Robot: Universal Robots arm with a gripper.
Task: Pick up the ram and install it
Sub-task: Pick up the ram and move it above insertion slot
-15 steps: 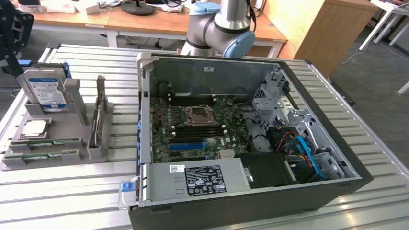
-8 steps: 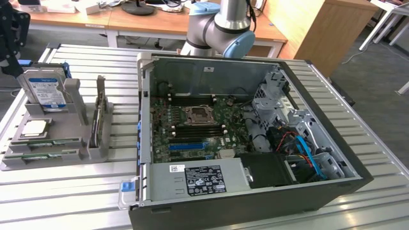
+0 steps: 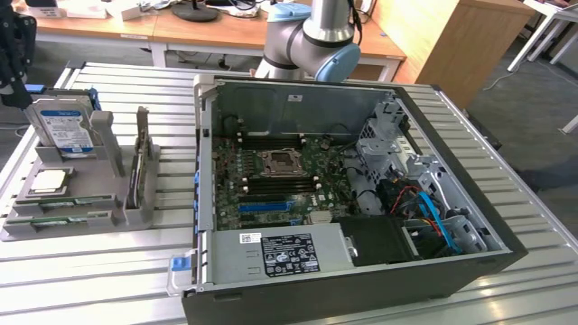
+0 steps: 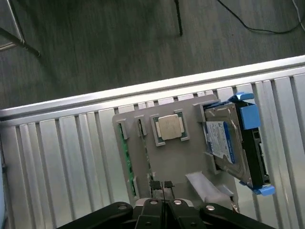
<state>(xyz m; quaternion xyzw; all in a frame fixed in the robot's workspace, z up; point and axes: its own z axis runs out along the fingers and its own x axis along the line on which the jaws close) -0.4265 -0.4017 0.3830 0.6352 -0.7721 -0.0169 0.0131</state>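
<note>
Two ram sticks lie on edge in the grey holder [image 3: 99, 223] at the exterior view's left: one ram stick [image 3: 77, 201] sits behind the other [image 3: 63, 219]. From the wrist camera a ram stick [image 4: 127, 160] is a thin green strip along the holder's [image 4: 176, 162] edge. My gripper [image 4: 162, 187] hangs high above the holder, fingers shut with nothing between them. In the exterior view my gripper [image 3: 16, 95] is a dark shape above the holder's far end.
The holder also carries a hard drive [image 3: 61, 128] with blue rails, a CPU [image 3: 49, 179] and a dark upright card [image 3: 140, 162]. The open PC case [image 3: 434, 122] with its motherboard [image 3: 280, 169] stands on the slatted metal table [image 3: 91, 271]. The floor lies beyond the table edge [image 4: 95, 95].
</note>
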